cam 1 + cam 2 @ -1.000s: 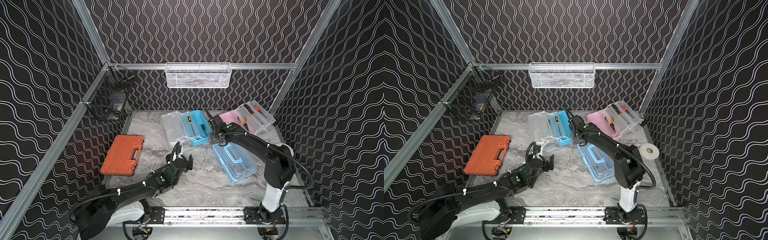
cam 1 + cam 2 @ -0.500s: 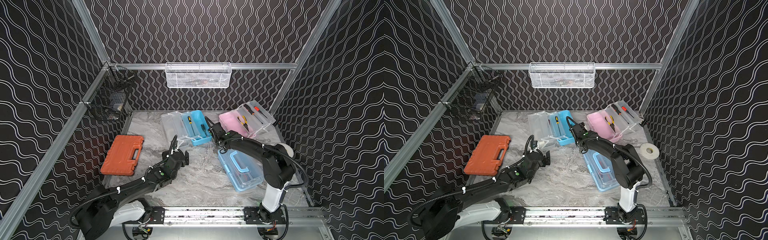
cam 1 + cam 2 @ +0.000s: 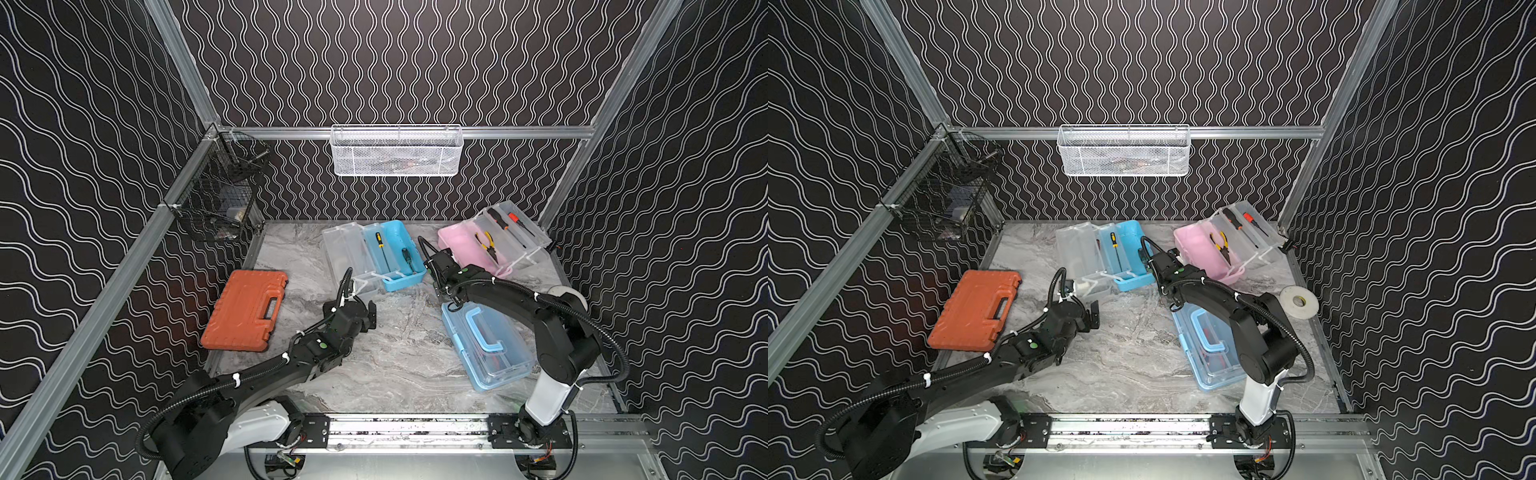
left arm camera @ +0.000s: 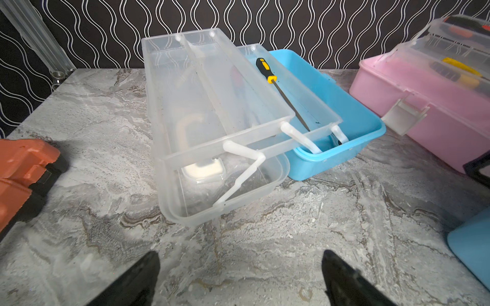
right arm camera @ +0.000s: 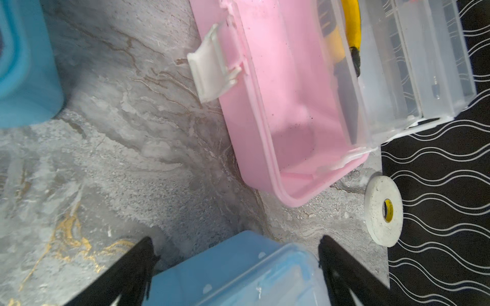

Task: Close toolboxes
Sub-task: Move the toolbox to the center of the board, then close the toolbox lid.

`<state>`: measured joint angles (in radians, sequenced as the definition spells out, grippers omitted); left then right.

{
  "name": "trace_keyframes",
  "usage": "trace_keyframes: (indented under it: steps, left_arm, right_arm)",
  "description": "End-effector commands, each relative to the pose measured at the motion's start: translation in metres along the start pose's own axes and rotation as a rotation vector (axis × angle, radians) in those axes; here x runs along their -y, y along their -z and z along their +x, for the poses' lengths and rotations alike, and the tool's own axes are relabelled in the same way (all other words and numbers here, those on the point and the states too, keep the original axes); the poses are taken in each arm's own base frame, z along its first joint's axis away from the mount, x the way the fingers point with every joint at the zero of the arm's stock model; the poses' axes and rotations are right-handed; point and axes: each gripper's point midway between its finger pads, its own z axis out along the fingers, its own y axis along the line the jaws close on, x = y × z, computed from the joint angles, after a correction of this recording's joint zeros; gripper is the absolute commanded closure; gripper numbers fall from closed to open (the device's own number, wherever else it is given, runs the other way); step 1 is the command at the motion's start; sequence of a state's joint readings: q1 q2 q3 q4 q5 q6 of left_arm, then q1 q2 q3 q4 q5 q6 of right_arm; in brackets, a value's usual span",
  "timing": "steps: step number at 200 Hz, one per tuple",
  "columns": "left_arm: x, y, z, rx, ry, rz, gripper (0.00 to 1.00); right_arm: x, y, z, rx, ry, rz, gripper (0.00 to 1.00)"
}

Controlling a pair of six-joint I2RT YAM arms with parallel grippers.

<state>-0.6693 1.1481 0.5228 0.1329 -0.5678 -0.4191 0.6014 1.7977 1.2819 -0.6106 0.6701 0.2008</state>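
Three toolboxes show in both top views. A light-blue toolbox point(image 3: 486, 345) lies near the front right with its clear lid down and its blue handle on top. At the back middle stands an open light-blue toolbox point(image 3: 399, 257) point(image 4: 342, 132), its clear trays point(image 4: 212, 106) folded out to the left. The pink toolbox point(image 3: 465, 249) point(image 5: 286, 111) stands open at the back right, its white latch point(image 5: 212, 71) hanging loose. My left gripper point(image 3: 365, 311) point(image 4: 238, 257) is open over bare table just in front of the clear trays. My right gripper point(image 3: 451, 301) point(image 5: 236, 243) is open, its jaws astride the lidded box's far end.
A flat orange case point(image 3: 245, 309) lies shut at the left. A white tape roll point(image 3: 1299, 301) point(image 5: 383, 209) rests by the right wall. A white mesh basket point(image 3: 395, 149) and a black wire basket point(image 3: 220, 195) hang on the walls. A screwdriver point(image 4: 281, 90) lies in a clear tray.
The lidded blue toolbox has slid toward the front right. My right gripper has opened a little wider at its far end. My left gripper has edged toward the clear trays.
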Motion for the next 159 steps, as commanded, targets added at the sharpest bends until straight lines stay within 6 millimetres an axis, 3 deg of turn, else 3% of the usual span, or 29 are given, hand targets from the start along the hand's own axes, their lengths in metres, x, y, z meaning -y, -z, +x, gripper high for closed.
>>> trace_keyframes:
  steps: [1, 51, 90, 120, 159]
  left_arm:
    - [-0.002, 0.001, -0.002, 0.006, 0.008, -0.003, 0.01]
    - [-0.006, -0.001, -0.002, 0.000, 0.018, -0.010, 0.01]
    - [-0.018, -0.003, -0.004, -0.023, 0.029, -0.063, 0.01]
    - [-0.031, -0.002, -0.004, -0.053, 0.047, -0.118, 0.01]
    - [-0.055, 0.002, -0.010, -0.054, 0.110, -0.172, 0.01]
  right_arm:
    - [-0.003, 0.008, -0.003, -0.011, 0.009, -0.045, 0.01]
    - [-0.012, 0.054, -0.045, 0.108, -0.025, -0.203, 0.01]
    - [-0.054, 0.088, -0.063, 0.140, -0.081, -0.466, 0.01]
    - [-0.091, 0.098, -0.074, 0.137, -0.131, -0.630, 0.01]
    - [-0.115, 0.097, -0.088, 0.145, -0.121, -0.678, 0.03]
